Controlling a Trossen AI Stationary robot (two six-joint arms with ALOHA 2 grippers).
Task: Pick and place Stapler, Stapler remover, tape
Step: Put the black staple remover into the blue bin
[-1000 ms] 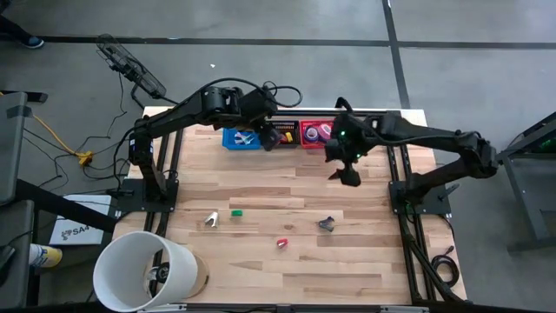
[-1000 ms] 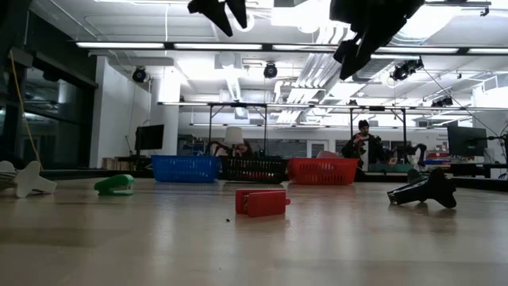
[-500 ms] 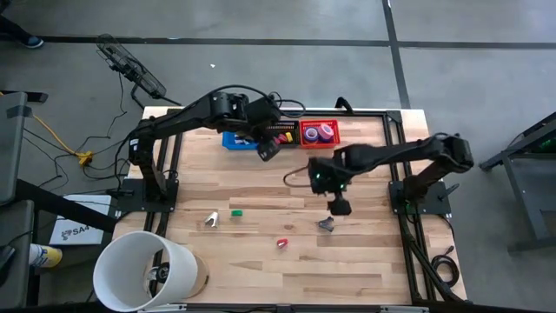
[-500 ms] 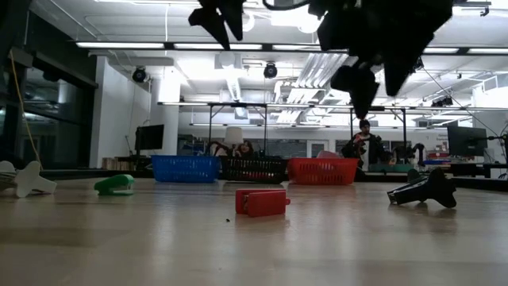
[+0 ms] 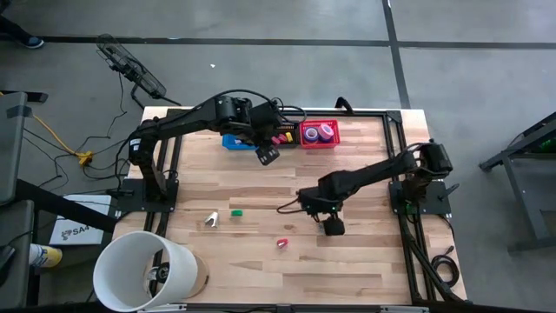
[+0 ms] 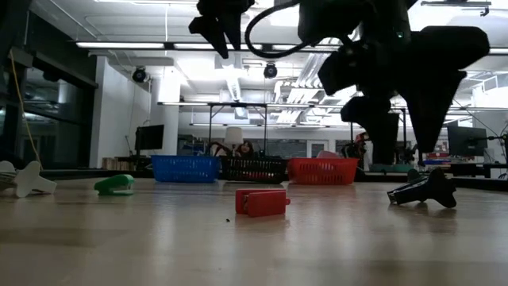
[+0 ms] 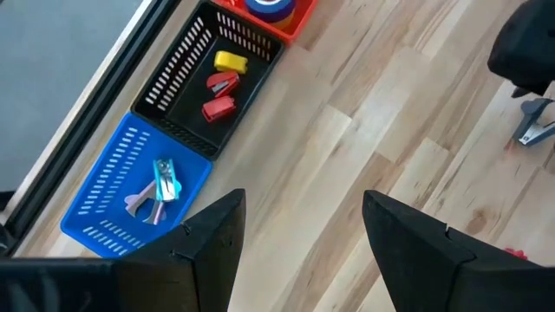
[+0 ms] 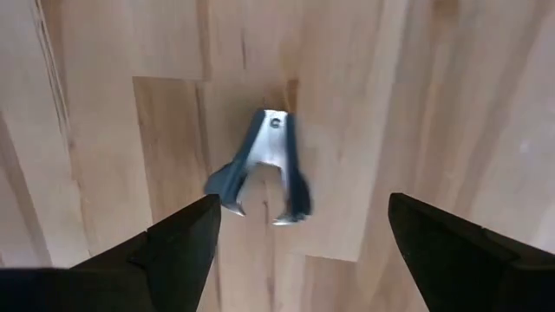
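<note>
Nearest, right pincer [image 8: 295, 247] hanging low over the desk [image 5: 365, 261], fingers spread wide and empty, straddling from above a dark metal staple remover [image 8: 260, 169] lying flat on the wood. Farther along the desk, red stapler [image 5: 282, 243], green stapler [image 5: 235, 211], white staple remover [image 5: 211, 219]. Farthest, left pincer [image 7: 299, 251] raised near the back, open and empty, above blue basket [image 7: 130, 195], black basket [image 7: 212, 82], red basket [image 5: 319, 134] with tape [image 5: 320, 132].

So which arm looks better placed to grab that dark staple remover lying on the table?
The right one. Its claw hangs open directly over the staple remover, while the left claw is away near the baskets.
</note>
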